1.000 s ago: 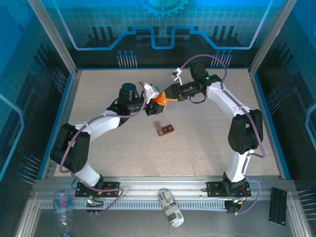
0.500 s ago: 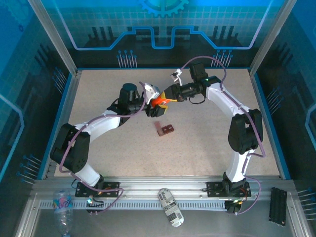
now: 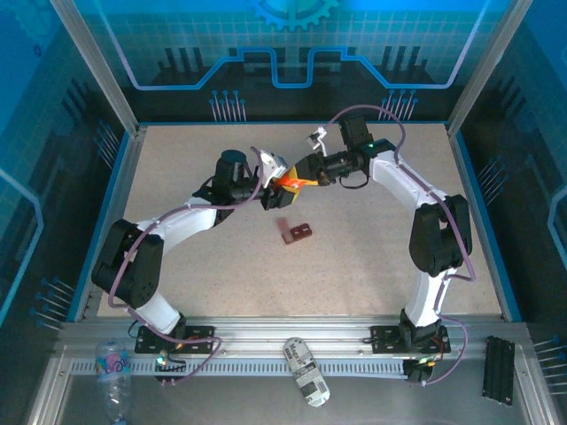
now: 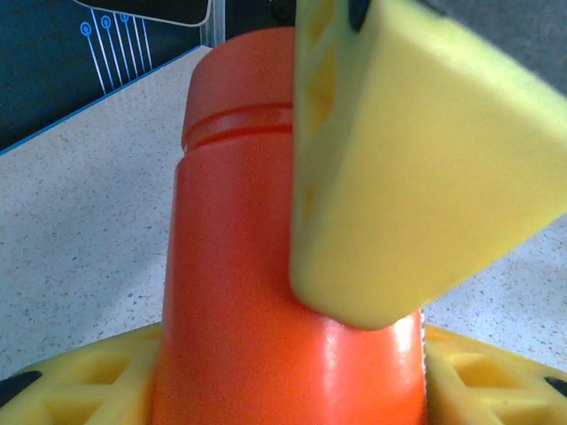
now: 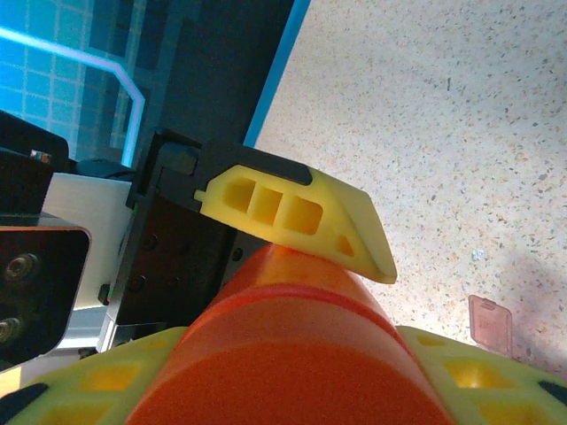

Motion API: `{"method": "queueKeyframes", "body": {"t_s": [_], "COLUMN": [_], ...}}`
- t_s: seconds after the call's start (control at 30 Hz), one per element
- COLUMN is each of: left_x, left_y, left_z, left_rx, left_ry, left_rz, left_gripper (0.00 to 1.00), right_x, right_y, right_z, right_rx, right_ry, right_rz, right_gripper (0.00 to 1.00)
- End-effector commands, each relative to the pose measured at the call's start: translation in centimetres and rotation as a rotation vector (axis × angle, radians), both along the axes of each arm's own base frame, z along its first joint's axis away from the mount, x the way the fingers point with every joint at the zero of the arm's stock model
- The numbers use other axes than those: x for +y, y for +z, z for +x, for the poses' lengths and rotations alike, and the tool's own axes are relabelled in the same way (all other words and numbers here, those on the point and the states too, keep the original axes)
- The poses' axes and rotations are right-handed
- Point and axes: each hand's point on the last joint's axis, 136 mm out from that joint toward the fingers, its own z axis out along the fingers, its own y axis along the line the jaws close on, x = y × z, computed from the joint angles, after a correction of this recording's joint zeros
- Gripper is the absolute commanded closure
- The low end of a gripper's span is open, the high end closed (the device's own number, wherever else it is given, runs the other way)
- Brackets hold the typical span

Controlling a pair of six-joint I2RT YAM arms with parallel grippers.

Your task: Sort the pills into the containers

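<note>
1. Speckled beige table (image 3: 177, 159) is lying inside a blue-walled enclosure (image 3: 53, 106), and both arms are reaching in toward its middle.
2. The left gripper (image 3: 275, 189) and the right gripper (image 3: 304, 173) are meeting tip to tip, with the orange bottle (image 3: 289, 182) sitting between them.
3. Seen from the left wrist, the left gripper's two yellow fingers (image 4: 80, 381) are pressing against either side of the bottle's near end. This gripper is clamping the orange bottle, which is running away from it toward a grooved ring near the far end.
4. One yellow finger of the right gripper (image 4: 416, 159) is lying across the bottle just ahead of the left gripper's fingertips, touching the orange wall.
5. Seen from the right wrist, the right gripper's own fingers (image 5: 97, 381) are hugging the bottle's round end from both sides, so this gripper is grasping the orange bottle too.
6. Just beyond the right gripper's tips, a finger of the left gripper (image 5: 301, 212) is resting on the far side of the bottle.
7. The containers (image 3: 297, 232) are lying flat on the table on the arm-base side of both grippers, apart from each and untouched.
8. From the right wrist, a pale red corner of them (image 5: 490, 323) is showing on the table to the right of that gripper's fingers.
</note>
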Motion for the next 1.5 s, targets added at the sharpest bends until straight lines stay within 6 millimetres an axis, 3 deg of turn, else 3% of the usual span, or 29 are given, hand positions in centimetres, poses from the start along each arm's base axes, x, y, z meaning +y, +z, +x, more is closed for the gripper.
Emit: {"method": "queueKeyframes", "body": {"t_s": [0.0,0.07,0.17,0.3,0.4,0.5,0.6,0.8,0.93,1.17,1.47], "left_x": [-0.8,-0.7,-0.8,-0.9,-1.0,-0.9,-0.6,-0.4,-0.4,-0.3,-0.9], "left_y": [0.6,0.5,0.4,0.5,0.6,0.7,1.3,2.2,1.8,1.2,0.8], "left_z": [-0.5,-0.5,-0.6,-0.6,-0.6,-0.6,-0.7,-2.1,-3.0,-4.8,-5.8], "left_rx": [0.019,0.018,0.028,0.05,0.064,0.079,0.074,0.081,0.129,0.092,0.098], "left_ry": [-0.03,-0.028,-0.034,-0.038,-0.035,-0.024,-0.002,-0.026,-0.05,-0.038,-0.052], "left_rz": [-0.04,-0.039,-0.041,-0.052,-0.062,-0.073,-0.088,-0.102,-0.095,-0.073,-0.052], "left_gripper": [0.44,0.44,0.56,0.79,1.0,1.0,1.0,1.0,1.0,1.0,1.0], "right_x": [0.0,-0.2,-0.2,-0.2,-0.4,-1.1,-2.7,-7.9,-9.7,-8.8,-4.5], "right_y": [2.6,2.6,2.7,2.7,2.8,2.8,3.1,3.7,2.6,1.8,2.8], "right_z": [0.4,0.6,0.7,0.7,0.6,0.9,1.5,1.8,0.7,-1.5,-2.3], "right_rx": [-0.053,-0.052,-0.048,-0.042,-0.044,-0.047,-0.066,-0.083,-0.067,-0.088,-0.128], "right_ry": [0.001,-0.009,-0.012,-0.016,-0.024,-0.055,-0.122,-0.31,-0.392,-0.463,-0.403], "right_rz": [0.08,0.087,0.093,0.103,0.101,0.091,0.071,0.092,0.069,0.025,0.025], "right_gripper": [0.75,0.75,0.75,0.74,0.65,0.47,0.36,0.28,0.28,0.23,0.2]}}
